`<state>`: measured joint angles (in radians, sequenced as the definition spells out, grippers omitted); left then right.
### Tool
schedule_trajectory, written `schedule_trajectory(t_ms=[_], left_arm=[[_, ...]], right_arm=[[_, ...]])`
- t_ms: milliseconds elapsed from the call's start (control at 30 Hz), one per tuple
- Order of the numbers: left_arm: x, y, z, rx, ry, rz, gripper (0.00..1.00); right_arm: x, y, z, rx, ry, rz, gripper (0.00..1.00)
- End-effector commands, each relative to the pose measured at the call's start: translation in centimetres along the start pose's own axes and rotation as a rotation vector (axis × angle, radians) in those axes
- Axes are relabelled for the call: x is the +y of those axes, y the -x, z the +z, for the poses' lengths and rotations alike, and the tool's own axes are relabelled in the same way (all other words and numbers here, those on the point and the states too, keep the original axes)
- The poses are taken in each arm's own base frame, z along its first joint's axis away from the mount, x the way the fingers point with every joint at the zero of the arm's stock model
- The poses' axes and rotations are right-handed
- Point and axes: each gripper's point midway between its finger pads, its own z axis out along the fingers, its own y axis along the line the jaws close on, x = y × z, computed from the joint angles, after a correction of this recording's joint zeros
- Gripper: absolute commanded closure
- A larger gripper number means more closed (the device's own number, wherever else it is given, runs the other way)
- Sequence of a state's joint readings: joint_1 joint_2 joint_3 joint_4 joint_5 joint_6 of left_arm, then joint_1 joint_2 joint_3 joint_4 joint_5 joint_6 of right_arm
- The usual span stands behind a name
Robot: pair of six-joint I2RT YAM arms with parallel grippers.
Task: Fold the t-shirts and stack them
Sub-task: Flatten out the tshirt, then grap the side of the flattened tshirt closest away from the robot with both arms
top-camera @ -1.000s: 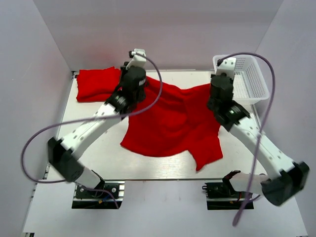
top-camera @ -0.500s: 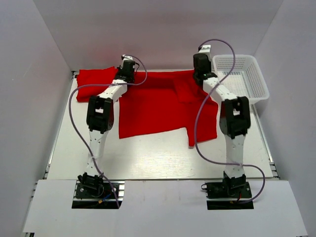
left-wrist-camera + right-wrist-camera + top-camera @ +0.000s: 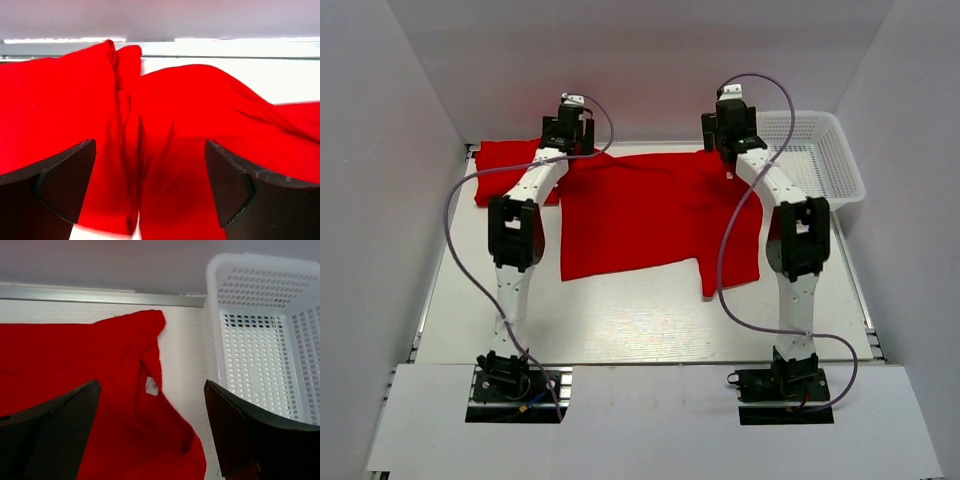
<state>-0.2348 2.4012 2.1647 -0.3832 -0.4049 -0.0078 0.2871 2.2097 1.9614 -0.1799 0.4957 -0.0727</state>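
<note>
White tabletop (image 3: 620, 320) bears a spread t-shirt (image 3: 640, 215), tag (image 3: 151, 385) unreadable; left end effector (image 3: 150, 150) and right end effector (image 3: 152, 383) gape wide, empty.

Folded t-shirt (image 3: 505, 175) partly behind left arm (image 3: 540, 174)

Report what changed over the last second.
The left claw and right claw travelled toward the far edge, pulling the spread t-shirt back and flatter, then opened and let it go. The folded t-shirt at far left and the basket stayed put.
</note>
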Motion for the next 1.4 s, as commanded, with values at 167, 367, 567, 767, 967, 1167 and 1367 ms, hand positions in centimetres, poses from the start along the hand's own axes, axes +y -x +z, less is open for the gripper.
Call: schedule_trajectory(t_ms=[167,367,567,767,967,1167,1367], left_arm=[[2.3,1.4,-17.7,0.188,-0.194,-0.106,0.00],[4.6,-9.3,-26.7,0.377,-0.196,-0.259,0.00],[4.5,-16.8,-30.6,0.454,-0.255,-0.328,0.00],[4.0,-20.8,-30.2,0.486,-0.250,-0.348,0.00],[2.8,-22.4,-27.9,0.512,-0.248,-0.369,0.00],[1.9,-24.7,-25.2,0.570,-0.229,-0.377,0.00],[1.3,-26.8,-23.6,0.589,-0.209,-0.389,0.06]], right_arm=[[0.3,-2.9,-14.0,0.177,0.267,0.124,0.10],[-1.9,-13.8,-21.3,0.400,0.203,0.235,0.10],[-4.9,-20.4,-26.5,0.474,0.071,0.387,0.10],[-4.7,-24.0,-26.8,0.495,0.044,0.487,0.10],[-5.1,-24.2,-25.6,0.510,-0.011,0.490,0.10],[-5.1,-23.7,-24.9,0.493,-0.001,0.500,0.10],[-5.0,-24.3,-24.8,0.508,0.011,0.491,0.10]])
